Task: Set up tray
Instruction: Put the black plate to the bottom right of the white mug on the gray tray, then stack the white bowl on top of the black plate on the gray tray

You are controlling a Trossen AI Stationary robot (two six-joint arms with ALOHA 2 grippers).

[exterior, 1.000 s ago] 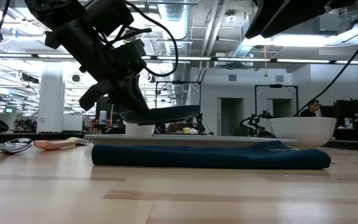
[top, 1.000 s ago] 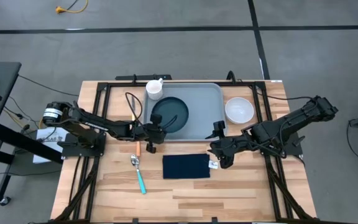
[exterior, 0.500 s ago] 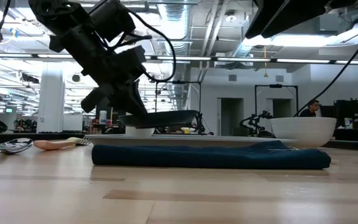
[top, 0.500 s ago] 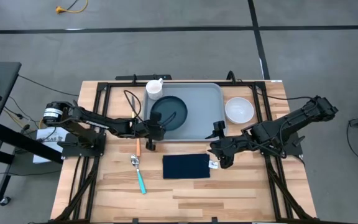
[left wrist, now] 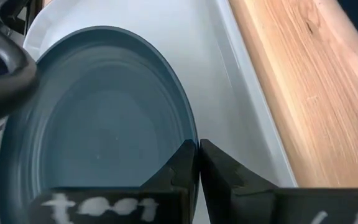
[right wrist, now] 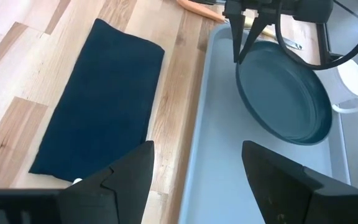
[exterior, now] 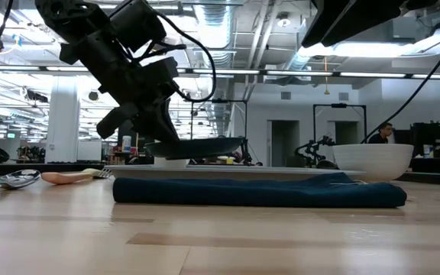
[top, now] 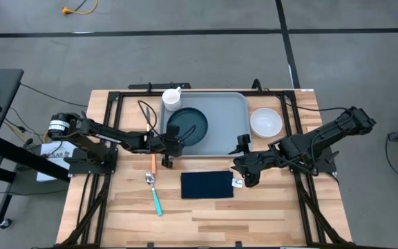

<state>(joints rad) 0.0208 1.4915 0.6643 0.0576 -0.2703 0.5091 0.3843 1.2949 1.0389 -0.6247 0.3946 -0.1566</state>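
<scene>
The grey-blue tray (top: 223, 128) lies at the table's far middle. Over its left half is the round dark teal plate (top: 188, 126), also visible in the low view (exterior: 201, 143), the left wrist view (left wrist: 98, 124) and the right wrist view (right wrist: 284, 93). My left gripper (top: 173, 142) is shut on the plate's near-left rim. My right gripper (top: 244, 166) is open and waits near the tray's near right corner, beside the navy napkin (top: 207, 185); in its own view its fingers frame the tray (right wrist: 197, 180). My left gripper pinches the plate's rim (left wrist: 191, 134) on its near-left side between its two fingers, one on the inner face and one on the outer. The fingers (right wrist: 237, 43) slant down from the table's left. The plate sits nearly level just above the tray (exterior: 281, 173); whether any part rests on the tray cannot be told.
A white mug (top: 172, 98) stands on the tray's far left corner. A white bowl (top: 266, 122) sits to the right of the tray. An orange-handled utensil (top: 153, 164) and a teal-handled spoon (top: 154, 194) lie left of the napkin. The table's near strip is bare wood.
My left gripper has gone down a little and drawn slightly toward the table's left, keeping its hold. The plate has sunk closer to the tray with it. Over the last half second both have still moved down slightly.
</scene>
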